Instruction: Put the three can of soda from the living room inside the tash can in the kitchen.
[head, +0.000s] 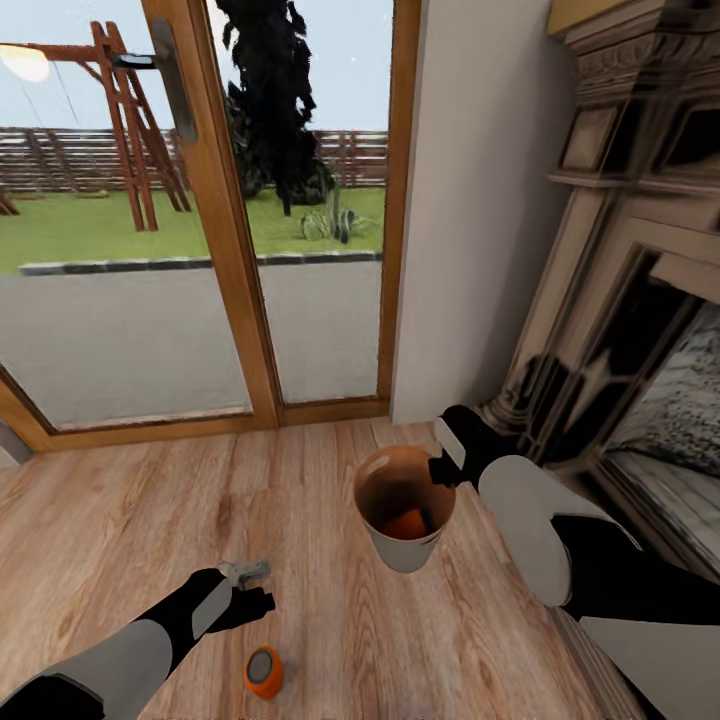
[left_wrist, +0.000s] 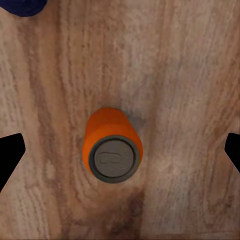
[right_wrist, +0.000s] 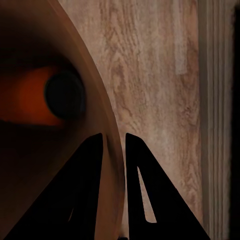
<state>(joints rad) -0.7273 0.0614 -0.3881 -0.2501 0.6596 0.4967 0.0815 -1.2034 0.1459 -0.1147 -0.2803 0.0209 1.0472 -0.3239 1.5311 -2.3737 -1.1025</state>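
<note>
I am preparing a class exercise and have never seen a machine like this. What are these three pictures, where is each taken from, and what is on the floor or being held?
These are simulator renders of a two-armed wheeled robot. The large picture comes from a camera on its head, looking down over both arms in a room with glass doors and a fireplace.

The other two come from cameras near each arm's jaws. The left gripper hangs open above a bright orange drink can standing on the warm wood floor; a dark blue object peeks in at that picture's edge.

The right gripper is shut on the rim of a small round bin, brown inside and pale outside, carrying it. Another orange can already lies inside the bin.
</note>
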